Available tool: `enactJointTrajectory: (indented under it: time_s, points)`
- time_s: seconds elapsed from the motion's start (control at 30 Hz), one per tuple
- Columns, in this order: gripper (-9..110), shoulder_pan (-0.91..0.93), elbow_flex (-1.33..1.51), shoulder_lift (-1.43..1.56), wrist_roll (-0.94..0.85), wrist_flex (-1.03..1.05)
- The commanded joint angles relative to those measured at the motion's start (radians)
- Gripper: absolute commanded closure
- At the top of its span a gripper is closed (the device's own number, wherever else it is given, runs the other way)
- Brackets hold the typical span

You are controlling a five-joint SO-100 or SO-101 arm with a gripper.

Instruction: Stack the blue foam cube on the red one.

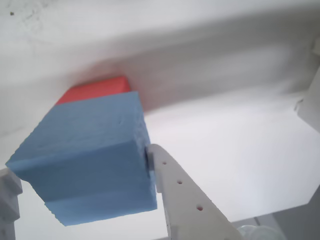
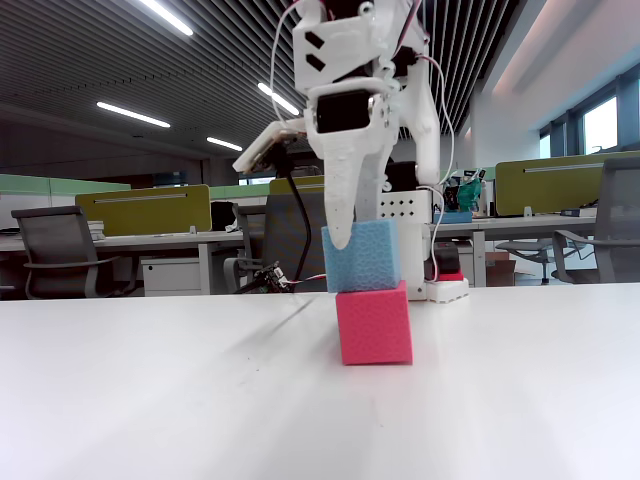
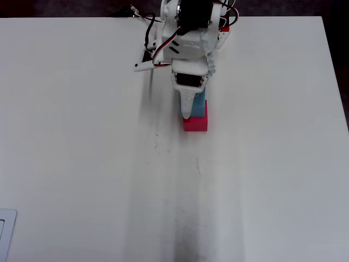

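Observation:
The blue foam cube [image 2: 372, 256] rests on top of the red one [image 2: 375, 325], its underside touching the red cube's top. In the overhead view the blue cube [image 3: 201, 105] sits slightly toward the arm, leaving a strip of the red cube [image 3: 195, 125] showing. My gripper [image 2: 358, 238] is opening around the blue cube. In the wrist view the blue cube [image 1: 90, 155] fills the space between my fingers [image 1: 172, 185], with the red cube [image 1: 97, 90] behind it. The far finger is hidden in the fixed view.
The white table [image 3: 82, 164] spreads all round the stack. The arm's base and cables [image 3: 139, 16] stand at the table's far edge. A white object [image 3: 5, 234] lies at the bottom left corner of the overhead view. Office desks and chairs [image 2: 60, 250] stand beyond the table.

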Motion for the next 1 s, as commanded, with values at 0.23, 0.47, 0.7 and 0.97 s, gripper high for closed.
enactJointTrajectory:
  time_s: [0.23, 0.47, 0.7, 0.97]
  points:
    - [69, 0.002, -0.078, 0.074, -0.008, 0.044]
    - [70, 0.006, -0.066, 0.160, -0.008, 0.055]
    - [72, 0.012, -0.021, 0.345, -0.009, 0.049]
    - [75, 0.026, 0.107, 0.661, -0.011, 0.051]
